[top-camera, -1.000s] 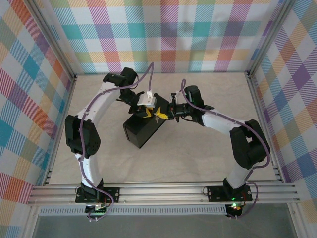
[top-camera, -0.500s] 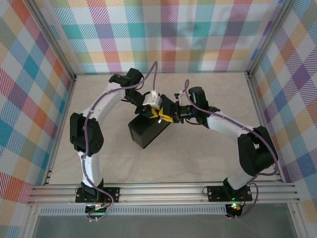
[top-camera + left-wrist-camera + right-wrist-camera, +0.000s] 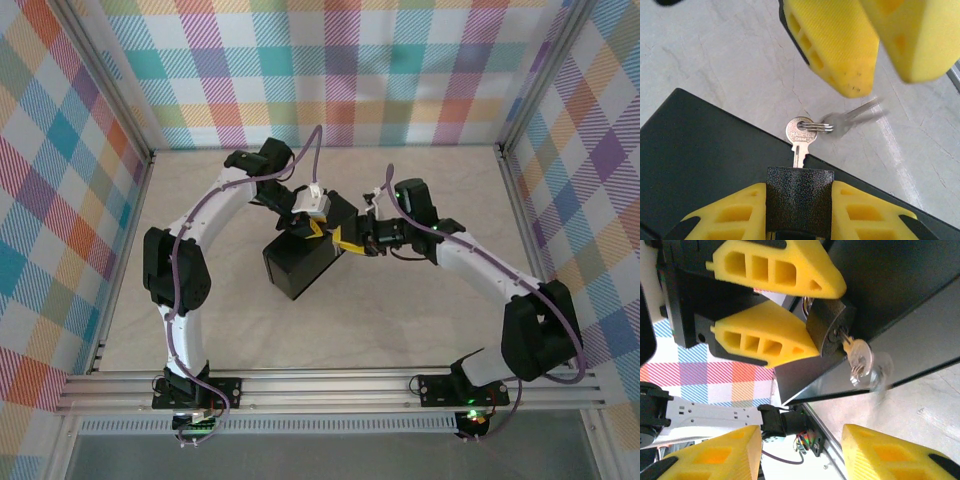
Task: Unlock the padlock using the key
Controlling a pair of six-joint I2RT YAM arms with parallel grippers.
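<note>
From above, the black rectangular box (image 3: 295, 272) lies on the pale stone-patterned worktop (image 3: 400, 330), and both arms reach to its far end: the left tool (image 3: 313, 225) sits over the box's far edge and the right tool (image 3: 348, 240) just beside the box's far right corner, the two close together. The padlock and key are too small to make out here. In the left wrist view, the left tool (image 3: 799, 187) has its yellow fingers clamped on the small dark-bodied padlock (image 3: 799, 205), which sits over the edge of the box (image 3: 700, 150). The pale grey metal key (image 3: 801, 136) stands in the padlock's end and points away from the box, over the worktop. A wire key ring (image 3: 816, 126) through its head carries blurred spare keys (image 3: 857, 116). Beyond the box, the right tool's yellow fingers (image 3: 835, 45) hang apart above the key, not touching it. In the right wrist view, the right tool (image 3: 802, 432) has its fingers spread wide with nothing between them. The padlock (image 3: 826, 327) is pinched between the left tool's fingers (image 3: 760, 337) against the edge of the box (image 3: 890, 285), with the key (image 3: 859, 357) stuck in it, apart from the right tool.
</note>
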